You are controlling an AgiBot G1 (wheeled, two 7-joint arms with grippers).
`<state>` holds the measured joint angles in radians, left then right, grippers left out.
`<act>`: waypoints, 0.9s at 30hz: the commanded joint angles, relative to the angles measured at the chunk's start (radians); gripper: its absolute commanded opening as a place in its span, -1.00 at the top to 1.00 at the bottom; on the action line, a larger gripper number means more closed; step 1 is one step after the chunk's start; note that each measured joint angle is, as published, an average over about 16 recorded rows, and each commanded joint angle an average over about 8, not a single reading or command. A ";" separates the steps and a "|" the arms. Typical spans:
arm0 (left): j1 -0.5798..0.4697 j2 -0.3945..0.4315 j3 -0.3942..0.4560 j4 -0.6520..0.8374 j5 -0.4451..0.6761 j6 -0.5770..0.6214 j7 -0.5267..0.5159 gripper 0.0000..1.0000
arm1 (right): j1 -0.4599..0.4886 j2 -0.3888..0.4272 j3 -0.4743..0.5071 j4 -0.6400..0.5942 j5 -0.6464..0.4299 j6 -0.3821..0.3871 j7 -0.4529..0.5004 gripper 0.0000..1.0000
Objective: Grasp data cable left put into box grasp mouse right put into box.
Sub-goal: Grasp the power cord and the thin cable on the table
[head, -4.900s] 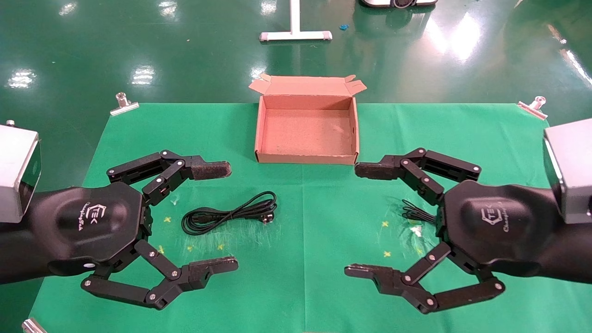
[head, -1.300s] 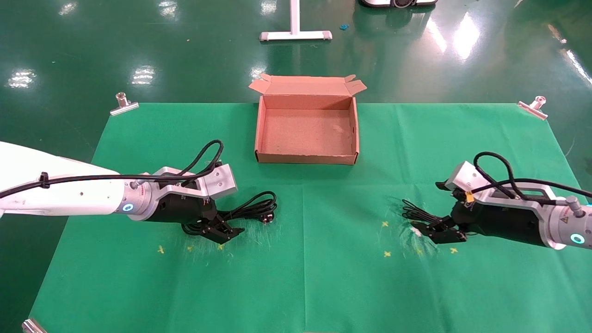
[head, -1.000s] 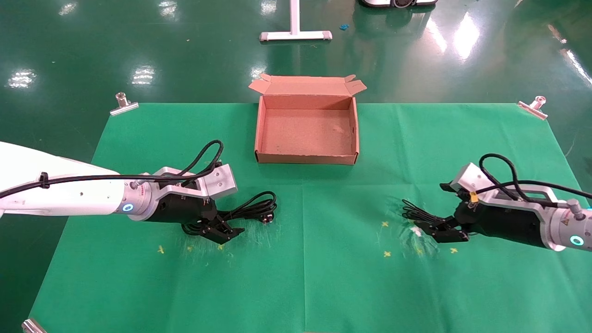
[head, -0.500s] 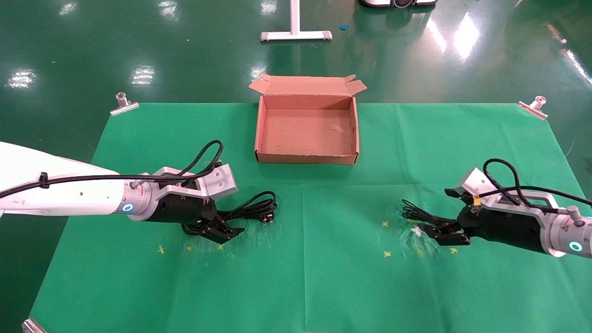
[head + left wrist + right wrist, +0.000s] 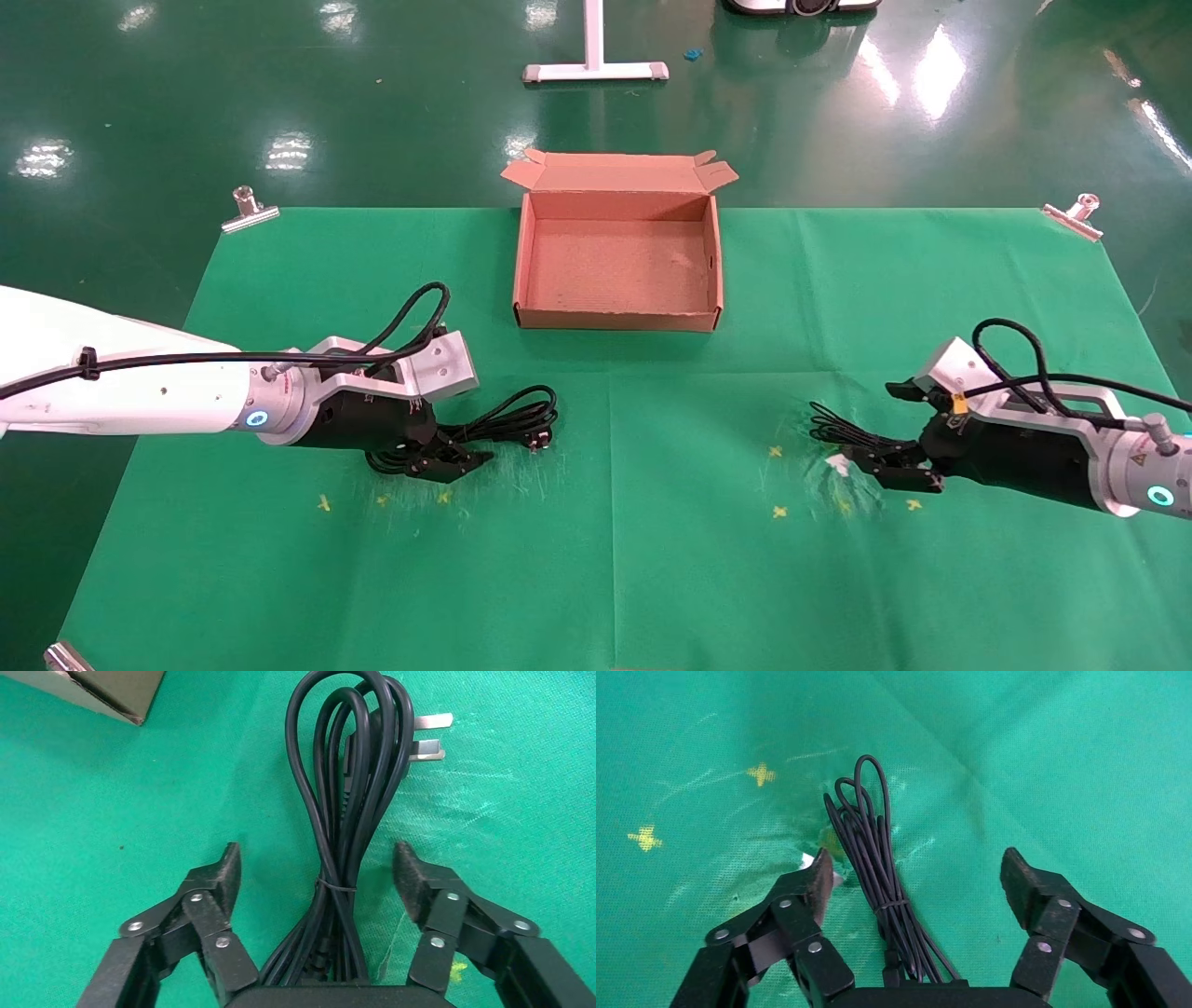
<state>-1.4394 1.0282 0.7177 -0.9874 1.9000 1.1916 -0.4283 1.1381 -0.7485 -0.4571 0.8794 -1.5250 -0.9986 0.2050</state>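
The data cable (image 5: 507, 421), a thick black coil with a chunky plug, lies on the green cloth in front of the box (image 5: 615, 320). My left gripper (image 5: 449, 454) is open and low over the coil's near end. In the left wrist view the cable (image 5: 346, 804) runs between the spread fingers (image 5: 223, 872) without touching them. My right gripper (image 5: 883, 463) is open over a thin black cord bundle (image 5: 832, 430). In the right wrist view the cord (image 5: 871, 850) lies between the fingers (image 5: 1020, 877). The mouse body is hidden. The box is open and empty.
Metal clips (image 5: 250, 211) hold the cloth's far corners. Yellow cross marks (image 5: 779, 512) dot the cloth. A small white scrap (image 5: 837, 465) lies by the right gripper. A white stand foot (image 5: 594, 71) sits on the floor behind the box.
Both grippers came down from near the camera to the cloth. Over the last second the left gripper began to close around the cable, and the right arm shifted a little right.
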 commanded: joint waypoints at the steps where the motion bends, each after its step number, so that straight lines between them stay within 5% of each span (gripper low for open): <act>1: 0.000 0.000 0.000 0.000 0.000 0.000 0.000 1.00 | 0.000 0.000 0.000 0.001 0.000 -0.001 0.000 1.00; 27: 0.000 0.000 0.000 0.000 -0.003 -0.001 0.000 1.00 | 0.001 0.002 0.001 0.006 0.002 -0.003 0.000 1.00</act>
<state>-1.4394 1.0283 0.7177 -0.9874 1.8967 1.1911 -0.4283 1.1393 -0.7466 -0.4559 0.8851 -1.5228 -1.0015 0.2050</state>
